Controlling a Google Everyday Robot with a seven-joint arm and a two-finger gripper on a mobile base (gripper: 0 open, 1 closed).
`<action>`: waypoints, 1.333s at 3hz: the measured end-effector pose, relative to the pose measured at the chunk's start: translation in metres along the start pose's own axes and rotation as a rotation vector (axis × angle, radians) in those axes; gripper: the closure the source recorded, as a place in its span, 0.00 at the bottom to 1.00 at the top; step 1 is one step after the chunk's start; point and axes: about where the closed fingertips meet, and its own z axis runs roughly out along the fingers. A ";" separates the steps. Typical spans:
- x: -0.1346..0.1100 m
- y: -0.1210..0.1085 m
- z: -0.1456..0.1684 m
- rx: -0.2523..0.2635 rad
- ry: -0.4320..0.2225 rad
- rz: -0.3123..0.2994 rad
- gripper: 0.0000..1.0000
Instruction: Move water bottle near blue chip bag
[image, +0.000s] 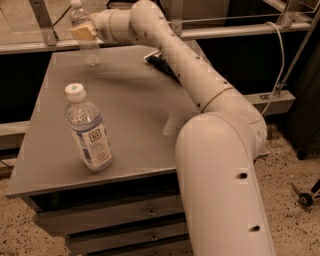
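tool: tool (83, 33) is at the far-left back of the worktop (140, 112), its tan fingers pressed onto the middle of the water bottle (91, 51); it looks to be pinching it.
water bottle: upright in the tool over the back-left corner, white cap near the top edge of the view.
blue chip bag: blue chip bag (158, 60) lies at the back of the worktop, right of centre, well apart from the water bottle.
done: grasp looks made (judgement, not certain).
left: the rest of the carry. Take the bottle right along the back edge, set it down just beside the bag, let go.
big bottle: big bottle (89, 131) stands upright front-left, not part of the job and off the likely path.
hidden: arm (200, 87) covers most of the bag; only a dark strip with a white edge shows.
hard to tell: whether the bottle's base touches the worktop or hangs just clear of it.
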 end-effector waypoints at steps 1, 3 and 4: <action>-0.002 -0.053 -0.042 0.106 -0.005 -0.009 1.00; 0.027 -0.132 -0.105 0.250 0.081 0.024 1.00; 0.042 -0.153 -0.120 0.289 0.105 0.056 1.00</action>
